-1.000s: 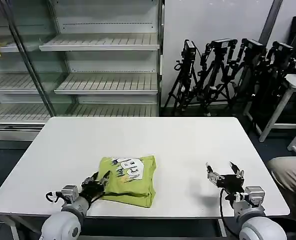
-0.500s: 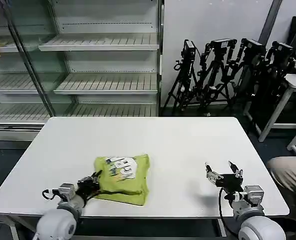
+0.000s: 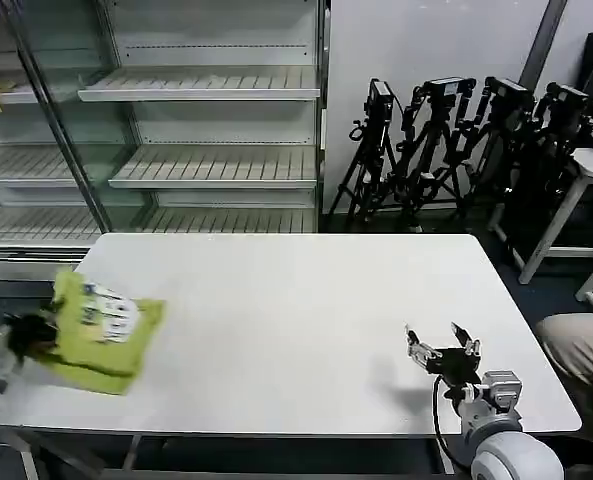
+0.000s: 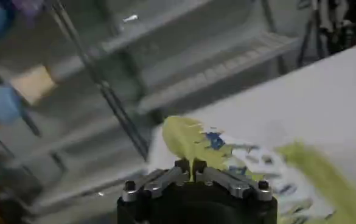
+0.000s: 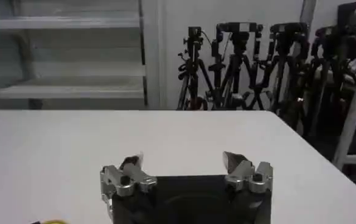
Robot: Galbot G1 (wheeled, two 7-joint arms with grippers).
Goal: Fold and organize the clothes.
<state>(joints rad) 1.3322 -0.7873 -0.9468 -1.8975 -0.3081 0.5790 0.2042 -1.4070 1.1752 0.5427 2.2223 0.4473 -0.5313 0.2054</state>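
The left hand (image 4: 190,165), fingers pinched together on the folded T-shirt (image 3: 101,330), holds it at the counter's (image 3: 306,310) left edge, while the right hand (image 3: 442,342) hovers spread open near the front right.

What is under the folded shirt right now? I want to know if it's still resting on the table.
The folded T-shirt is held up over the white table's left edge, pinched by the left gripper. Beneath it is mostly air, with the table surface below; it is no longer lying on the table. The right gripper hovers open, apart.
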